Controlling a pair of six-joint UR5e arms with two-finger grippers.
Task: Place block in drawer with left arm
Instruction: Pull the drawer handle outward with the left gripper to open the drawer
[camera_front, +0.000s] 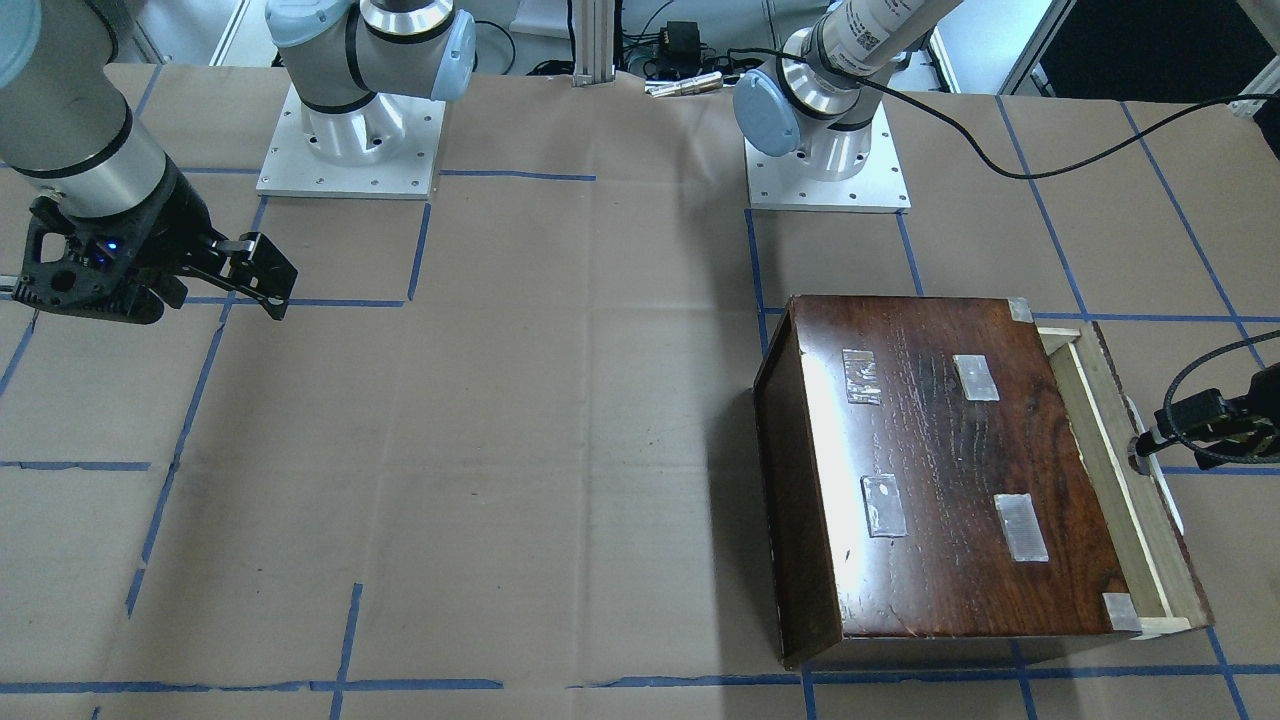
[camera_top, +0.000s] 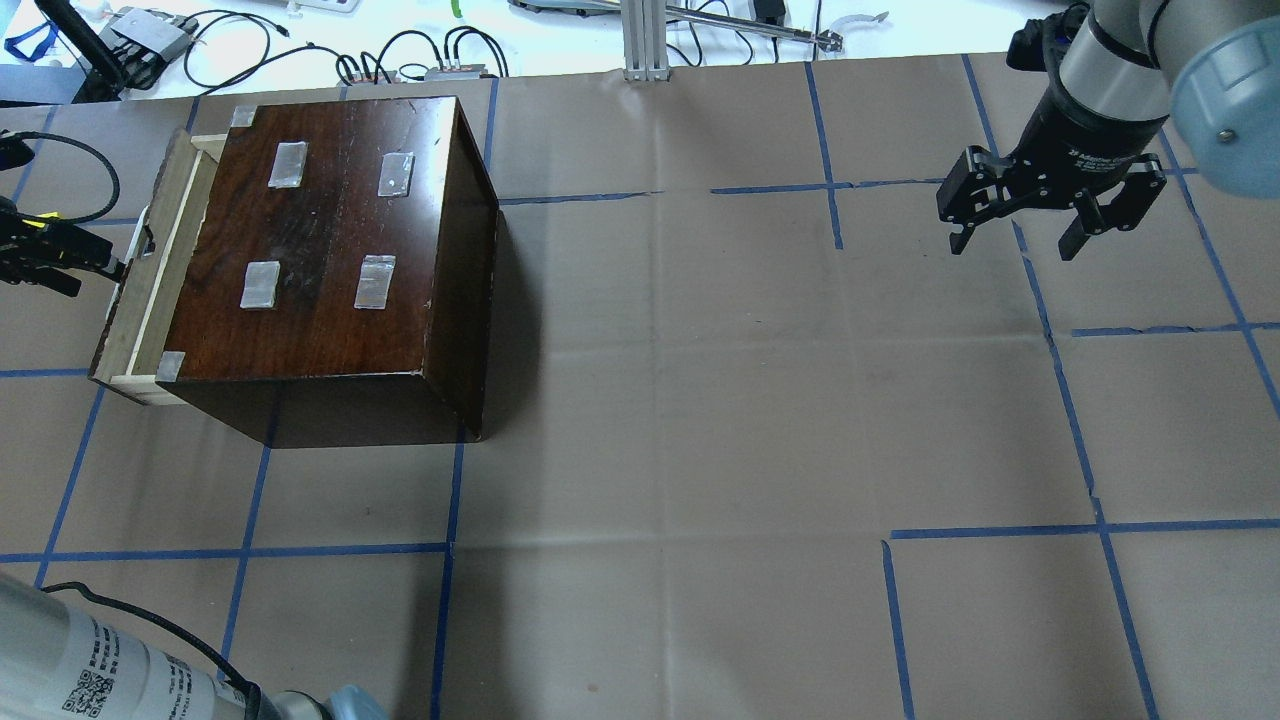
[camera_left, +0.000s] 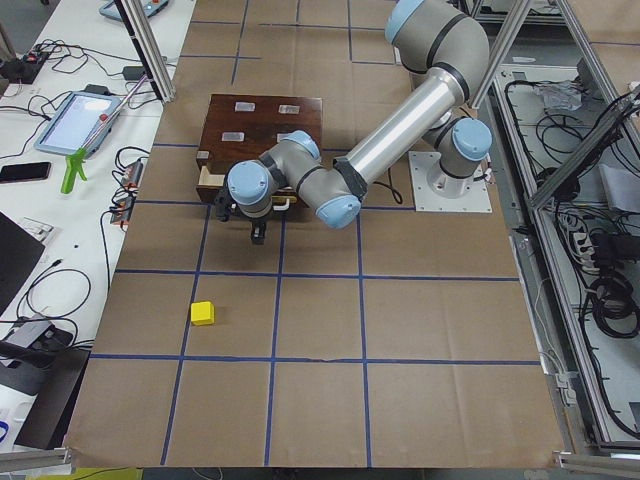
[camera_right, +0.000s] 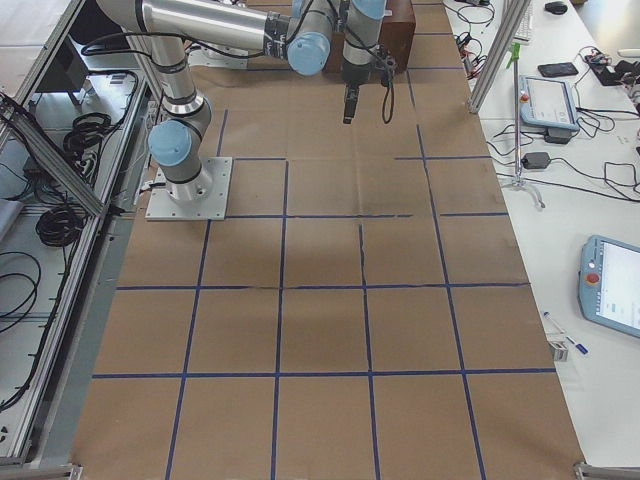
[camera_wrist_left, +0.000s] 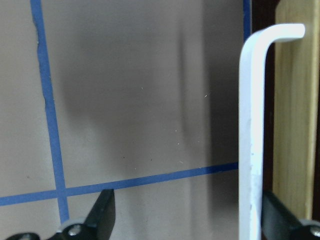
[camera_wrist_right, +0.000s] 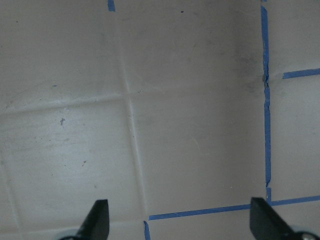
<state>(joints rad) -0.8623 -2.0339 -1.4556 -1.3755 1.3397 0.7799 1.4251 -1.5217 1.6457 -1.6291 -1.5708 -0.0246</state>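
The yellow block (camera_left: 203, 313) lies on the brown paper and shows in the exterior left view and partly in the top view, well away from the box. The drawer (camera_top: 148, 270) of the dark box (camera_top: 330, 240) is pulled out a little; it also shows in the front-facing view (camera_front: 1110, 470). My left gripper (camera_top: 92, 266) is at the drawer's front, open. In the left wrist view its fingers (camera_wrist_left: 105, 210) straddle the white drawer handle (camera_wrist_left: 250, 125), which stands close to the right finger. My right gripper (camera_top: 1015, 235) hangs open and empty over the far side of the table.
Blue tape lines (camera_top: 450, 520) grid the paper-covered table. Cables and devices (camera_top: 400, 60) lie along the far edge behind the box. The two arm bases (camera_front: 350, 140) stand at the robot's side.
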